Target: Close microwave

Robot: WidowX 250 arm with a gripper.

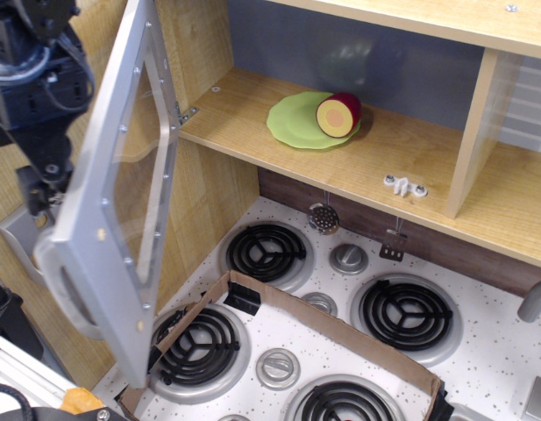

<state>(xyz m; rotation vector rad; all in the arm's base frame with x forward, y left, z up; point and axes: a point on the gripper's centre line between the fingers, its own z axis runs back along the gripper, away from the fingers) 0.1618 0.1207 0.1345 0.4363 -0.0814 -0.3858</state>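
The microwave is a wooden compartment (402, 167) above the stove. Its silver-grey door (121, 210) with a clear window hangs open at the left, hinged at its right edge, swung partway toward the opening. The chunky silver handle (64, 294) shows at the door's lower left. My gripper (44, 197) is dark, behind the door's outer face at the left, touching or very near it. I cannot tell whether its fingers are open or shut. Inside the compartment a green plate (301, 120) holds a red-and-yellow toy food piece (338, 114).
A toy stove top (489, 351) with black coil burners (266, 250) and silver knobs lies below. A brown cardboard strip (340, 333) crosses it. A white latch piece (404, 185) sits on the shelf edge. A wooden divider (476, 132) stands at the right.
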